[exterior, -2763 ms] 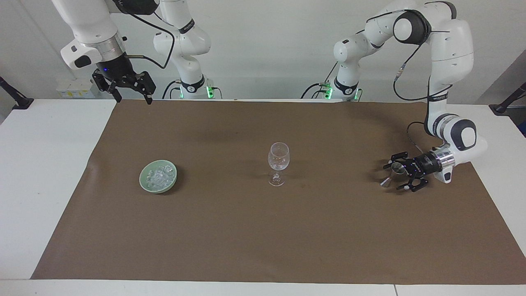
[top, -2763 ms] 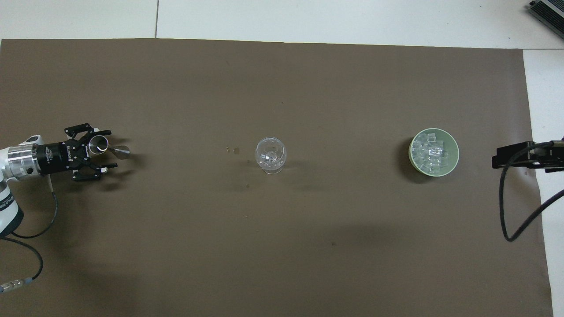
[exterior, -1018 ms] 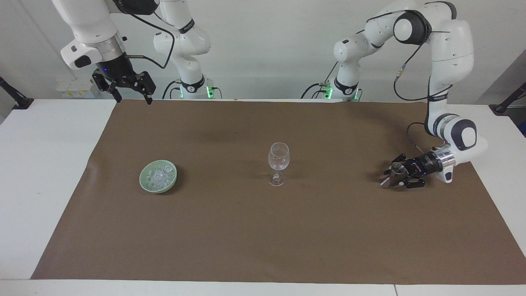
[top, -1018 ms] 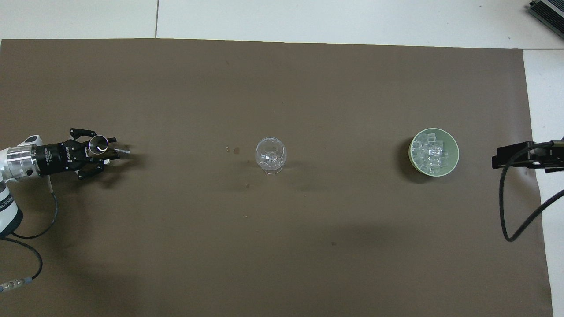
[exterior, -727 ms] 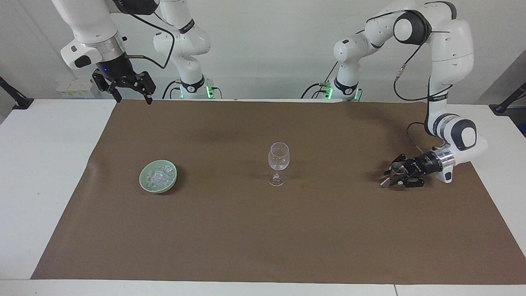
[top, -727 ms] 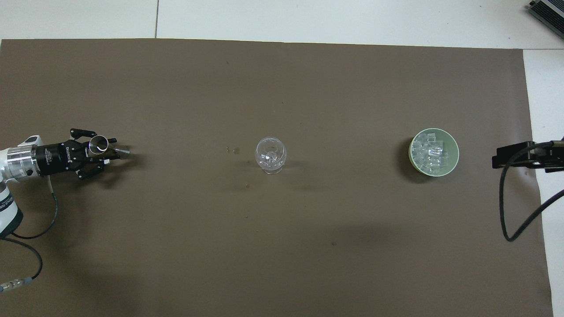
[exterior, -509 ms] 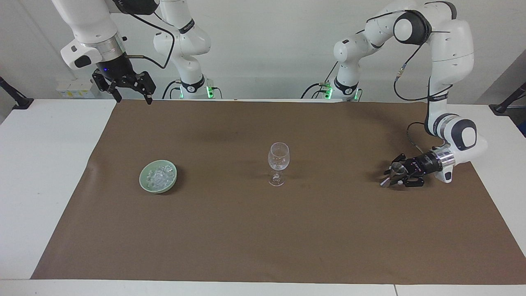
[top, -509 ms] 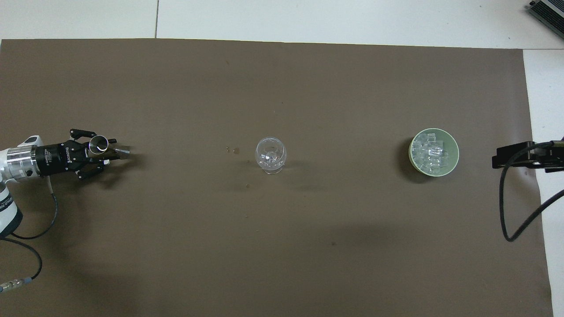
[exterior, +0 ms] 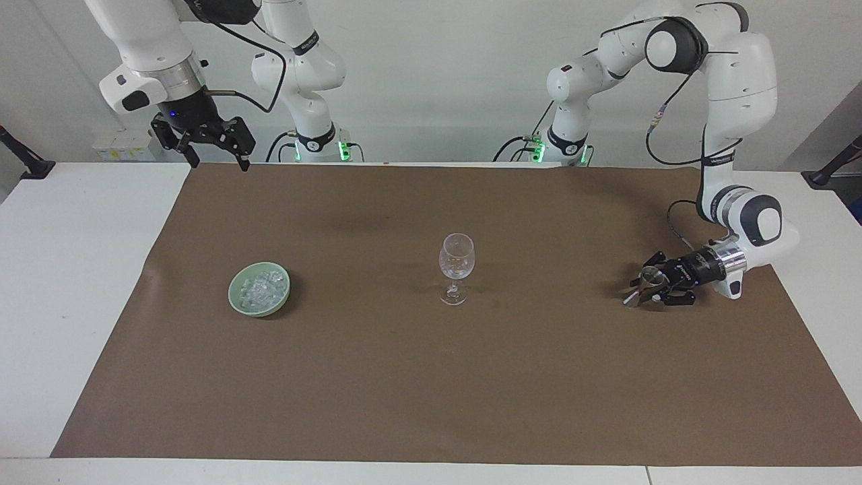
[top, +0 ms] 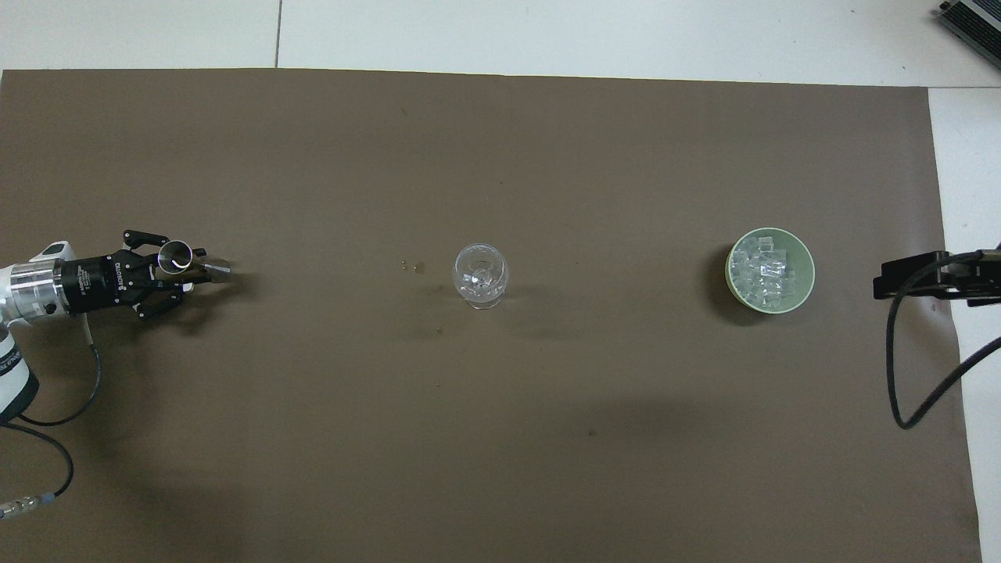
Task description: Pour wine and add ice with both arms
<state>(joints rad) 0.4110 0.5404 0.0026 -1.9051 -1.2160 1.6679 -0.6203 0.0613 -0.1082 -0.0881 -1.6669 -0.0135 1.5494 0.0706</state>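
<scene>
At the left arm's end of the mat | left gripper (exterior: pixel 648 288) narrower than 1 s ago, now clamping small metal cup (top: pixel 175 255) | lift looks next | right gripper (exterior: pixel 214 159) waiting raised, fingers apart

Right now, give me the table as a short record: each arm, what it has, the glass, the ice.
left gripper: low over the brown mat at the left arm's end of the table, fingers shut on a small metal cup
metal cup: upright, mouth up, contents not visible
right gripper: raised over the mat's edge at the right arm's end, fingers open, holds nothing, waiting
wine glass: upright mid-mat, looks empty of wine
ice: heaped in the green bowl, toward the right arm's end
</scene>
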